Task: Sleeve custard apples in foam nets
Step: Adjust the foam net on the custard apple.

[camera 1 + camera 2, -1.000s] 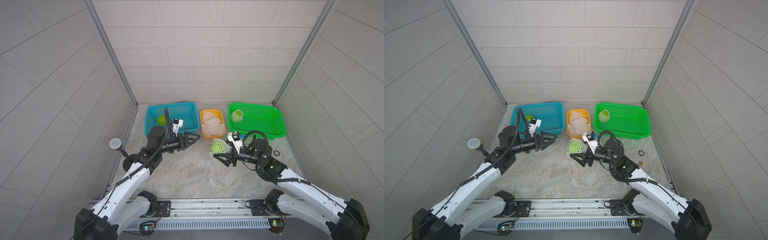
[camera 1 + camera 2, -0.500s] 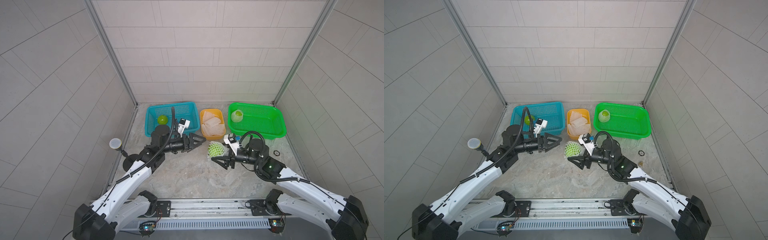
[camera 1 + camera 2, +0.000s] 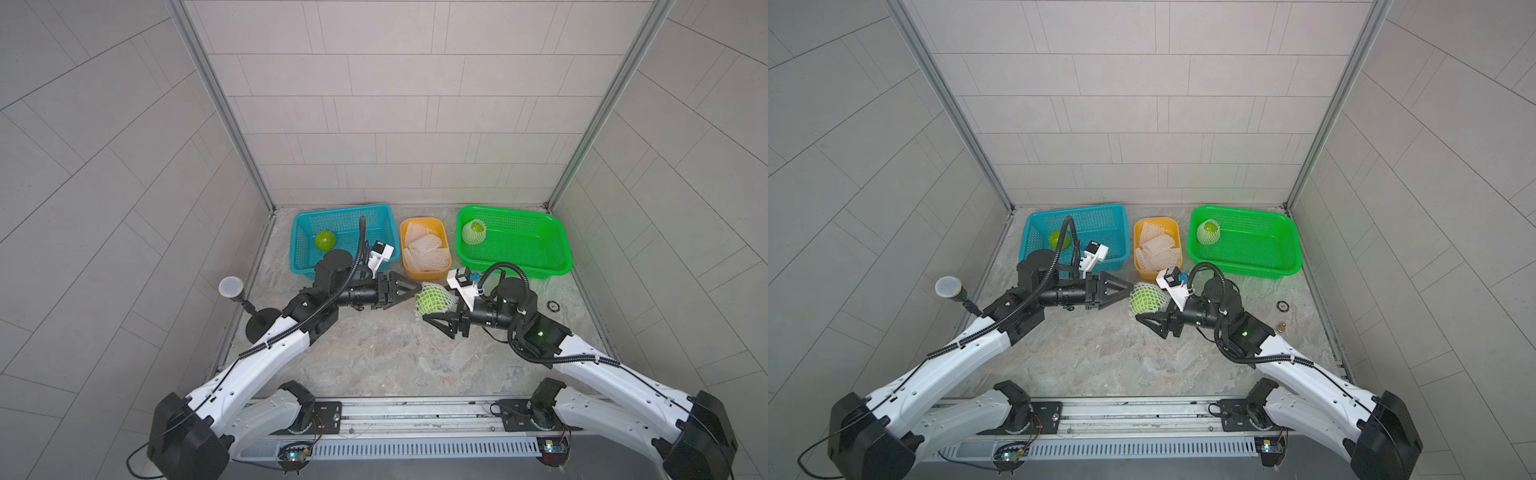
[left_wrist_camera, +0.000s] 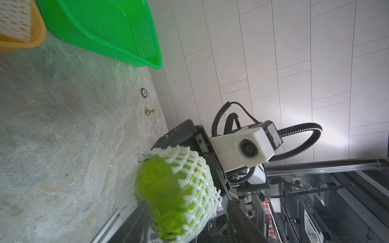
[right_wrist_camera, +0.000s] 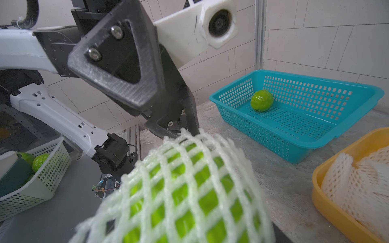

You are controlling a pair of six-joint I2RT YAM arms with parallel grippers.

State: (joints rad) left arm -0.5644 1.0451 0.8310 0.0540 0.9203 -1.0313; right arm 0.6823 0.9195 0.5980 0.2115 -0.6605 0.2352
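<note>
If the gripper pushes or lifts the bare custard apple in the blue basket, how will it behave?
The custard apple is round and lies loose in the blue basket, so a push would likely roll it to a wall. Its bumpy skin looks glossy, so a grip might slip.

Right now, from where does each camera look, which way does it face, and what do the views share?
Both top views: high over the front rail, facing down toward the back wall; whole left arm and right arm.
Left wrist: on the left arm, facing the right arm's camera and green basket; own fingers blurred.
Right wrist: on the right arm, facing the left pincer and blue basket.
Shared: all four show the netted custard apple.
</note>
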